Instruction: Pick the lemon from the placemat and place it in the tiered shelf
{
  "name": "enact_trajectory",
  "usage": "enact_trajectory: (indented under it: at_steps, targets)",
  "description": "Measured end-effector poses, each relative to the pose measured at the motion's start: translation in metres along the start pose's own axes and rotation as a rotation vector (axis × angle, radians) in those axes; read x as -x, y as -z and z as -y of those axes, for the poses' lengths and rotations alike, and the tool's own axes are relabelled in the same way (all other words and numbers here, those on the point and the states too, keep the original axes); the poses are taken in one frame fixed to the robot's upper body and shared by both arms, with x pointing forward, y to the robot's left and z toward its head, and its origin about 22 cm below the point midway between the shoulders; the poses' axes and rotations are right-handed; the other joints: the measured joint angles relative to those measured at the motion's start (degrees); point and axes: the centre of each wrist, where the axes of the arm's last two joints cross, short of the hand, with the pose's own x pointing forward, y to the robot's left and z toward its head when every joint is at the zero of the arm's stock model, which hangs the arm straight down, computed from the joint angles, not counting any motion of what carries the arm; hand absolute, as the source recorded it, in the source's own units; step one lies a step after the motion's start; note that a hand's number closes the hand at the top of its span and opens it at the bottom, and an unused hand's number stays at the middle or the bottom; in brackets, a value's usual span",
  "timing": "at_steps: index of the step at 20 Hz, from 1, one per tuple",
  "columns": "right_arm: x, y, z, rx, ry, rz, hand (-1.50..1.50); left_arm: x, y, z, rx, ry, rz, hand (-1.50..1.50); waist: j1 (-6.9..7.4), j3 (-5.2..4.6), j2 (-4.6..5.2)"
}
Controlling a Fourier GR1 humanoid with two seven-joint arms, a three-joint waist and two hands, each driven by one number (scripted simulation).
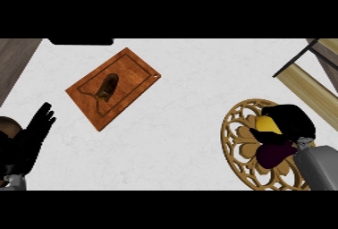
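Yellow lemon [267, 124] half-hidden in curled right robot hand [295, 119]; left robot hand [30, 136] splayed.

You have one yellow lemon [267, 124] to log. One round golden openwork placemat [241, 138]. One rectangular brown wooden board [113, 87], and on it one small dark object [107, 86], kind unclear. One pale wooden tiered shelf [307, 89] with a black frame. Two black hands: left hand [30, 138], right hand [293, 120]. One white speckled counter [185, 125].
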Motion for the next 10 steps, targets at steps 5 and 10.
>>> enact_trajectory:
  at_steps: [5, 10]
  targets:
    - [0.004, 0.009, -0.005, 0.026, -0.048, 0.032, 1.50, 0.001, 0.003, 0.005, -0.004, 0.001, -0.006, 0.00, 0.03, 0.02, -0.03]
    - [0.001, 0.002, 0.002, 0.090, -0.073, 0.050, 1.50, 0.004, 0.001, 0.009, -0.004, 0.005, 0.000, 0.00, -0.19, 0.25, 0.15]
